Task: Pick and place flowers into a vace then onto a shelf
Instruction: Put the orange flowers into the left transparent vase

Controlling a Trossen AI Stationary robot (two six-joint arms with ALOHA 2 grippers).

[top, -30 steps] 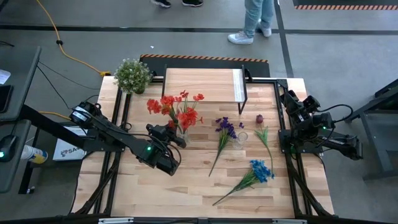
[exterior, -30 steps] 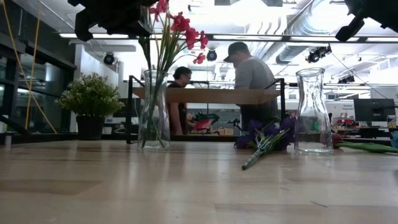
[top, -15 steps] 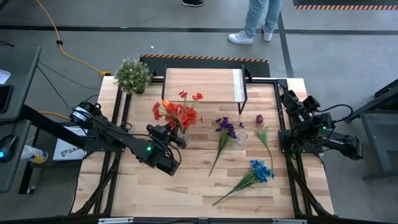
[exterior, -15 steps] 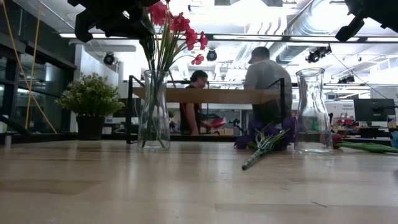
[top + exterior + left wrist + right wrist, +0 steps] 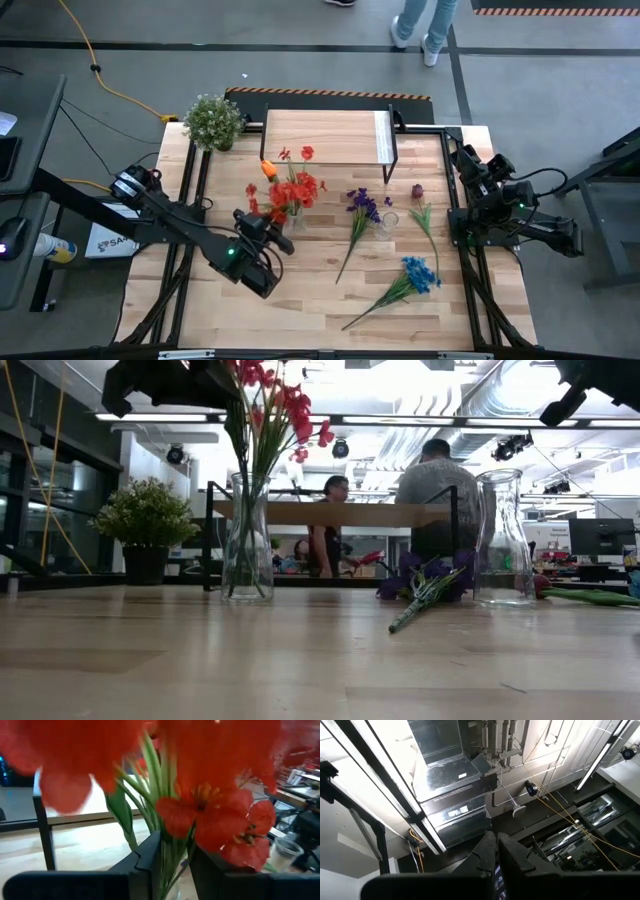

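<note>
A bunch of red flowers point(image 5: 288, 190) with an orange tulip point(image 5: 267, 168) stands with its green stems in a clear glass vase point(image 5: 248, 540) left of the table's middle. My left gripper point(image 5: 272, 226) sits just near-left of the bunch, above the vase mouth, part open around the stems. My right gripper point(image 5: 496, 854) is shut on nothing, parked at the table's right edge point(image 5: 490, 190) with its fingers pointing up. Purple flowers point(image 5: 362, 210), a blue bunch point(image 5: 418, 275) and a dark red rosebud point(image 5: 417, 190) lie flat on the table. My left gripper has the red flowers' green stems point(image 5: 172, 851) loose between its two part-open fingers point(image 5: 150, 862), just below the blooms and above the vase mouth. It comes roughly level from the table's near-left side, across the stems. The stems stand nearly upright, their lower ends inside the vase.
A second, empty glass vase point(image 5: 388, 222) stands right of the purple flowers. The wood-topped shelf point(image 5: 330, 137) stands at the far edge, and a bushy potted plant point(image 5: 213, 120) at the far left corner. People point(image 5: 430, 490) move beyond the table. The near table is bare wood.
My left gripper has drawn a little toward the table's near-left, still around the stems. The red blooms, spread wide a second ago, have gathered into a tighter bunch and shifted toward the near edge. The vase has stayed in place.
</note>
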